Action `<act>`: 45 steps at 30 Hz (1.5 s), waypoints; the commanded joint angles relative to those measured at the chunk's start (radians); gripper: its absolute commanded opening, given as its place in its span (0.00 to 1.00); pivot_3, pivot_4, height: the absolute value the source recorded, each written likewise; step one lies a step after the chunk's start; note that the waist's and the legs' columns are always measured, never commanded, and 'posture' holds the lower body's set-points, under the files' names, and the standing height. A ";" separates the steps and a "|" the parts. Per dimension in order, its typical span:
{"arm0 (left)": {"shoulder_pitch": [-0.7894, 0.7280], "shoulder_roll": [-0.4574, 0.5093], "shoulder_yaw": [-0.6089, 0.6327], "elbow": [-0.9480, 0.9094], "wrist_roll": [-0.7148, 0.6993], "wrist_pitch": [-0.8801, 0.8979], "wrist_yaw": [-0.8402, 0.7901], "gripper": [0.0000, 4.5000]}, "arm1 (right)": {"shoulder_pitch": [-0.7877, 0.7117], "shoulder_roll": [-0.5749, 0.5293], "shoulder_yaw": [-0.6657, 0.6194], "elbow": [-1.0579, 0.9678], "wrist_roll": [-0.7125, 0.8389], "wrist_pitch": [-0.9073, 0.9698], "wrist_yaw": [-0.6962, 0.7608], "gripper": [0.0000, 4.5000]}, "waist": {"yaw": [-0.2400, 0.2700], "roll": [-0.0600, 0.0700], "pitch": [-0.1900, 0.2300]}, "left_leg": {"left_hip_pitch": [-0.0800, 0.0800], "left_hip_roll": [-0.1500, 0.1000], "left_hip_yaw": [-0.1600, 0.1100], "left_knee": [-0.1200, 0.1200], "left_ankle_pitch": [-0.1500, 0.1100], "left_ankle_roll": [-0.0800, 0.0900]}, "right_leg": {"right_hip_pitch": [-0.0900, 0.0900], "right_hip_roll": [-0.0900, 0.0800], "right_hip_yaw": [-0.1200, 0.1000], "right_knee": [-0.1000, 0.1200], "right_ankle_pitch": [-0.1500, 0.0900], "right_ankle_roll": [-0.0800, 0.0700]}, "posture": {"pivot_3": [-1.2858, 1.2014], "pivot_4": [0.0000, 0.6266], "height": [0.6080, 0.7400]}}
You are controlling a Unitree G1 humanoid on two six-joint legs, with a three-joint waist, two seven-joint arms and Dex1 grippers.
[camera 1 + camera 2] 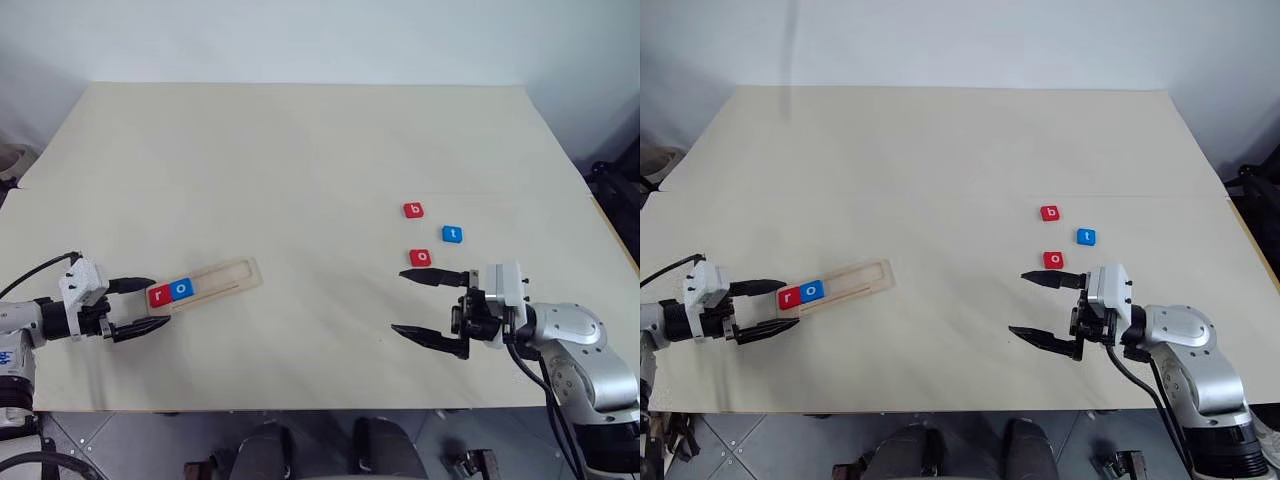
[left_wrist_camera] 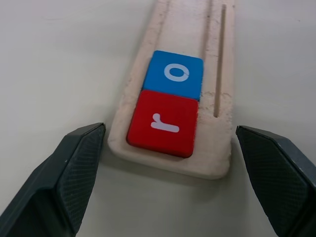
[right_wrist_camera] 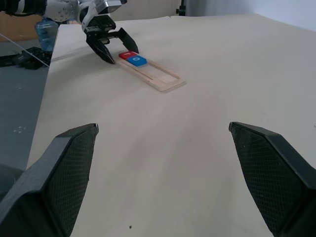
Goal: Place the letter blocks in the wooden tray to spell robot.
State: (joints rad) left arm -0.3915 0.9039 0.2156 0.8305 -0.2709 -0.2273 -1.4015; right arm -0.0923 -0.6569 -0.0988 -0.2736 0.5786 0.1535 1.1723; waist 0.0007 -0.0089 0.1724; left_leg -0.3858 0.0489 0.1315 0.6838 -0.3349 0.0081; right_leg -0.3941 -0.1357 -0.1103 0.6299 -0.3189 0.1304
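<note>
Two letter blocks seated, three loose on the pale wooden table (image 1: 300,150).

Long pale wood tray (image 1: 225,279) lies lower left, holding red "r" tile (image 1: 159,295) and blue "o" tile (image 1: 181,288) at its near end. Left gripper (image 1: 140,305) straddles that end, fingers apart (empty). Red "b" tile (image 1: 413,210), blue "t" tile (image 1: 452,234), red "o" tile (image 1: 420,257) sit right of centre, beside the wide-open right gripper (image 1: 428,303).

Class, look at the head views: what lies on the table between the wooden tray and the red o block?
Nothing: bare table runs from the wooden tray to the red o block.
</note>
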 commanded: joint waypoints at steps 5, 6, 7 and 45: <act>-0.004 -0.029 -0.036 0.060 0.031 -0.048 -0.013 0.82 | 0.031 -0.022 -0.053 -0.049 0.011 -0.010 -0.020 1.00 | 0.000 0.000 0.000 | 0.000 0.000 0.000 0.000 0.000 0.000 | 0.000 0.000 0.000 0.000 0.000 0.000 | 0.52 0.24 1.00; -0.004 -0.032 -0.034 0.059 0.028 -0.052 -0.015 0.77 | 0.032 -0.023 -0.055 -0.048 0.012 -0.010 -0.020 1.00 | -0.001 0.000 0.000 | 0.000 0.000 0.000 0.000 0.000 0.000 | 0.000 0.000 0.000 0.000 0.000 0.000 | 0.52 0.24 1.00; -0.003 -0.035 -0.033 0.053 0.024 -0.056 -0.016 0.77 | 0.034 -0.025 -0.057 -0.048 0.012 -0.010 -0.020 1.00 | 0.000 0.001 0.000 | 0.000 0.000 0.000 0.000 0.000 0.000 | 0.000 0.000 0.000 0.000 0.000 0.000 | 0.52 0.24 1.00; -0.329 -0.419 -0.437 -0.267 0.193 0.178 0.078 0.77 | 0.669 0.046 -0.448 -0.187 0.019 -0.114 -0.098 1.00 | 0.026 0.000 0.000 | 0.000 0.000 -0.002 0.004 0.000 0.000 | 0.002 0.002 0.002 -0.001 0.001 0.001 | 0.52 0.24 1.00</act>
State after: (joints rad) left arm -0.7118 0.4826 -0.2094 0.5602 -0.0902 -0.0464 -1.3132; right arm 0.5664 -0.6181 -0.5193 -0.4619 0.5832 0.0629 1.0625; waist 0.0266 -0.0089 0.1719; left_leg -0.3861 0.0485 0.1294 0.6877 -0.3348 0.0081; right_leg -0.3917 -0.1333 -0.1085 0.6287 -0.3181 0.1318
